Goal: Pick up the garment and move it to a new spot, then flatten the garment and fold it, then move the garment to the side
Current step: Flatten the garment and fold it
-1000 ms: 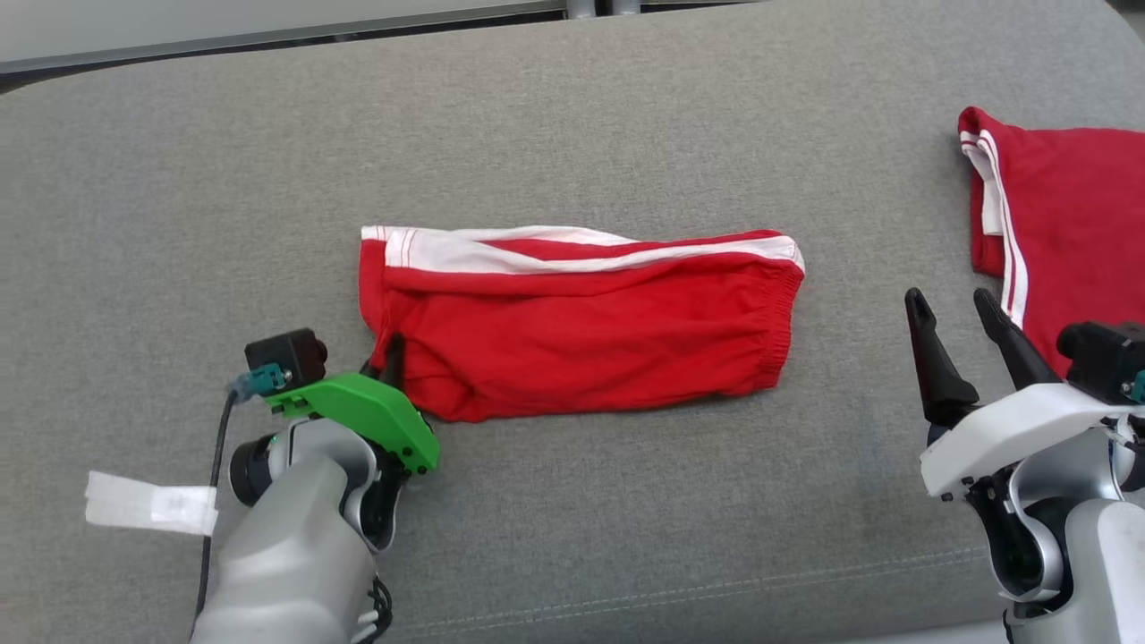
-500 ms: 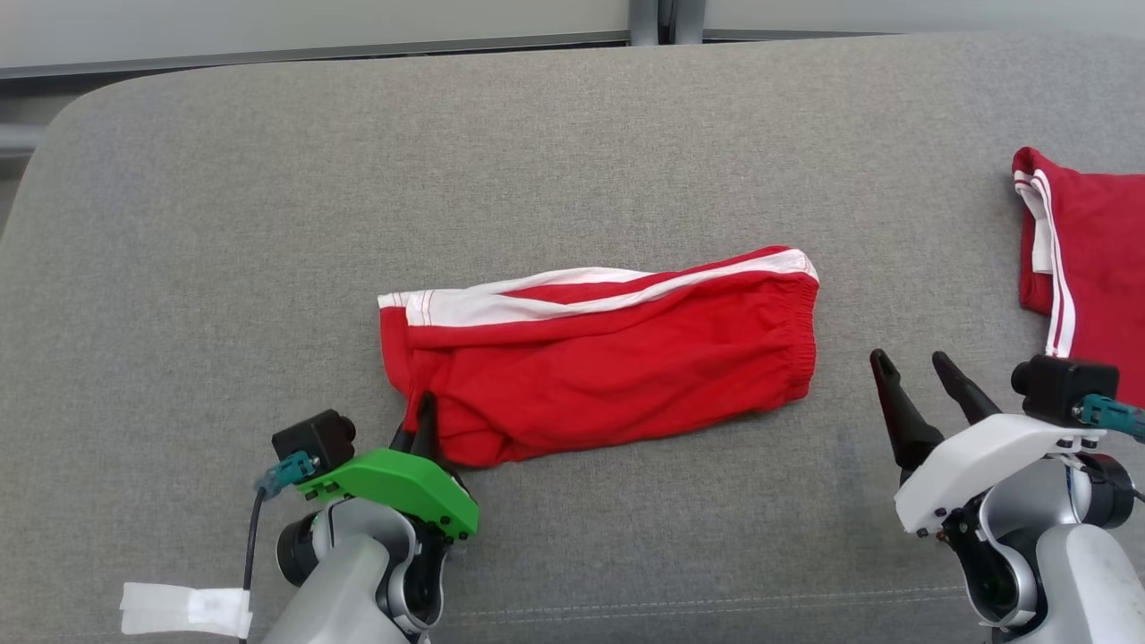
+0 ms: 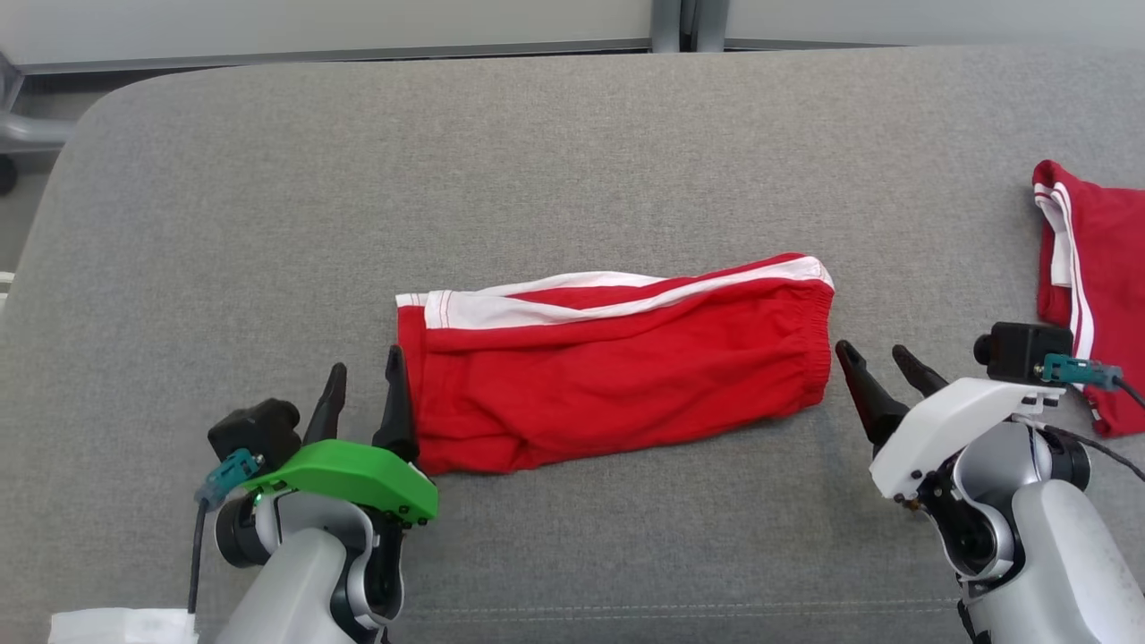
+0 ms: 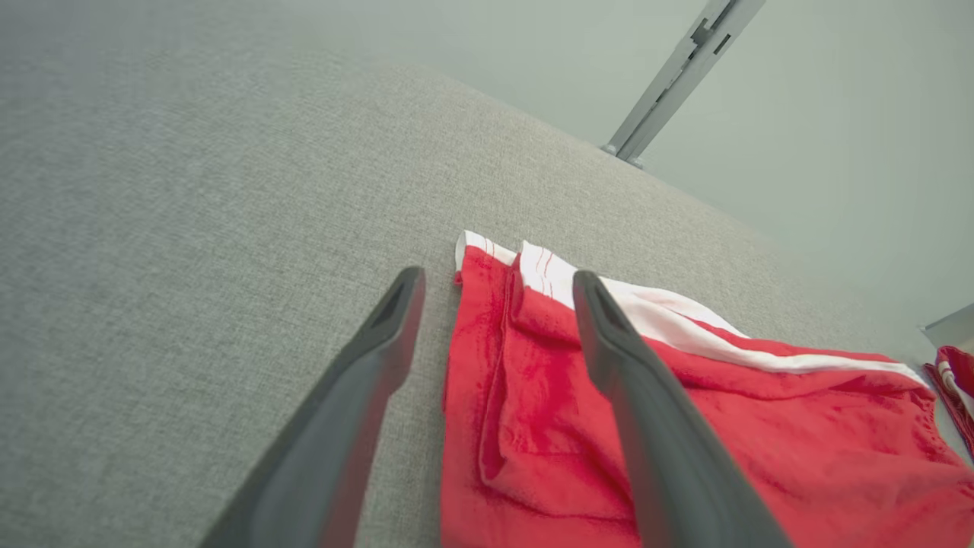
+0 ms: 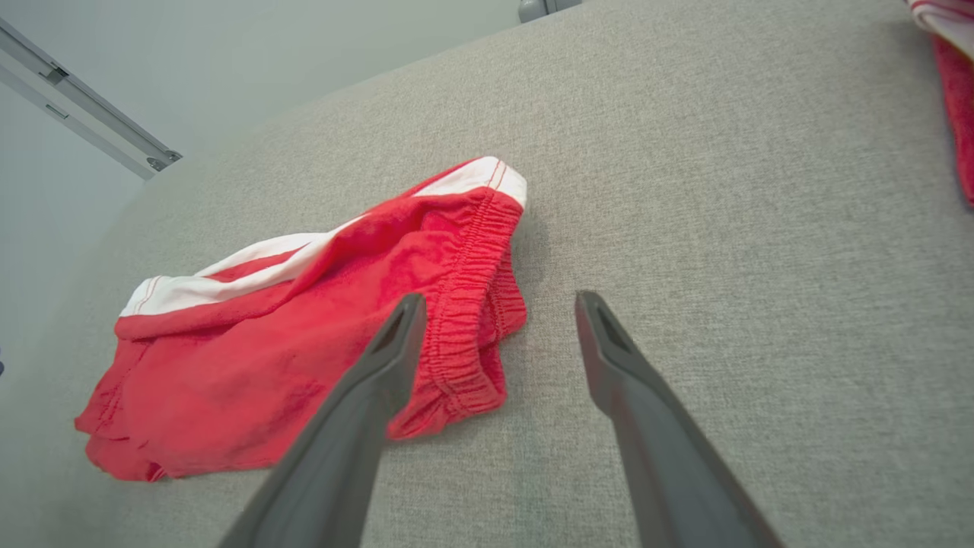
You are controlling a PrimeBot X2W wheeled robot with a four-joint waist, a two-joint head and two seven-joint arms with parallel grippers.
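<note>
Head view: the left pincer (image 3: pixel 365 365) has released the shorts (image 3: pixel 617 376), now just right of it, and gapes empty. Right pincer (image 3: pixel 872 351) wide, empty, shorts just left. Left wrist view: hem between its fingers (image 4: pixel 358 396). Right wrist view: waistband beside them. Folded, apparently; moving aside remains.

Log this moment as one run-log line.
garment: red shorts folded on grey cushion | left gripper: open at shorts' left end, nothing held | right gripper: open near waistband end | other red garment: far right
</note>
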